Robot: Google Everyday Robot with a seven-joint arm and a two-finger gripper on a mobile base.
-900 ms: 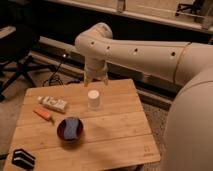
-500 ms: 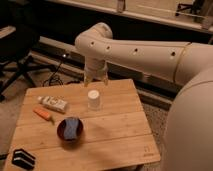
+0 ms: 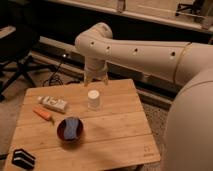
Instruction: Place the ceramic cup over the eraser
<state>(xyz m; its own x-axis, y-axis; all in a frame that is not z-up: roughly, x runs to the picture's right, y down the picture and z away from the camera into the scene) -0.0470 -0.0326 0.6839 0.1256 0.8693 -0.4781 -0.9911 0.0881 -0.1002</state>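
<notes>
Dim floor and a dark wall with a pale ledge fill the upper part of the single camera view, with a black office chair (image 3: pixel 15 50) at the upper left and loose cables (image 3: pixel 56 77) on the floor beside it. Below, a light wooden tabletop (image 3: pixel 115 135) takes up the lower left and middle of the frame. A thick white robot arm (image 3: pixel 145 52) reaches in from the right edge, bends at a rounded joint near the top centre and drops to the far edge of the tabletop. Its hand (image 3: pixel 95 77) hangs there, pointing down, with the fingers spread apart and nothing between them. The ceramic cup (image 3: pixel 93 99), small, white and upright, stands on the tabletop just below the hand in the frame and is not gripped. The eraser (image 3: pixel 22 158), a black block with pale edge lines, lies at the lower left corner of the tabletop, well apart from the cup. A white labelled bottle (image 3: pixel 54 103) lies left of the cup, an orange carrot (image 3: pixel 44 114) just below the bottle, and a dark red-brown bowl (image 3: pixel 70 129) with blue contents sits lower, between cup and eraser. The robot's pale body (image 3: pixel 195 125) fills the right edge.
</notes>
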